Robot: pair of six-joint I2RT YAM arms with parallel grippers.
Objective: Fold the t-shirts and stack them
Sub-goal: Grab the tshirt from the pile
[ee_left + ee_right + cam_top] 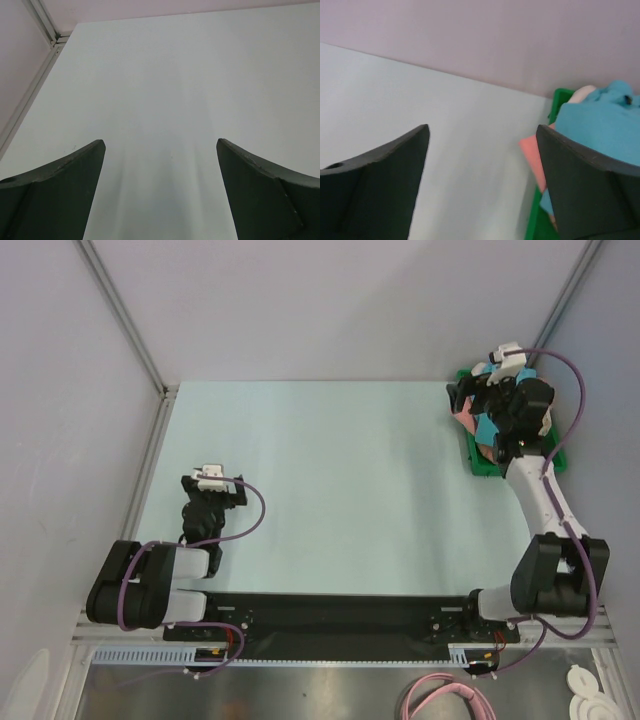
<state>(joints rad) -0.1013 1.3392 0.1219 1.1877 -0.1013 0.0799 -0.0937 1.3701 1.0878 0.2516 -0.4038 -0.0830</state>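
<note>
The big pale flat desk [330,490] is taking up most of the view. I think its wide middle is the place for spreading a shirt out flat. The right arm [540,505] is reaching all the way to the far right corner of the desk, because that is where the shirts are. The left arm [160,580] is sitting folded low near the left edge, out of the way.

The green plastic tray [478,464] is sitting in that far right corner. The soft cloth t-shirts [468,418] are lying bunched up inside it, not folded yet. The teal shirt [600,130] is lying on top of the heap. A pink shirt [534,155] is poking out under it, past the tray's side toward the middle of the desk. A pale one [582,93] is peeking out at the back, and I cannot tell if it is tan or white. No shirt is lying out on the desk, so I think the job is only just starting.

The right pincer [482,132] is hanging by the tray's side. Its two dark fingers are spread wide apart and nothing is between them. One finger is showing right in front of the teal shirt, but I cannot tell if it is touching the cloth. To get a shirt, it is going to need to dip into the heap and pinch.

The left pincer [160,142] is spread wide apart too. It is holding nothing and is pointing over bare desk near the left edge.
</note>
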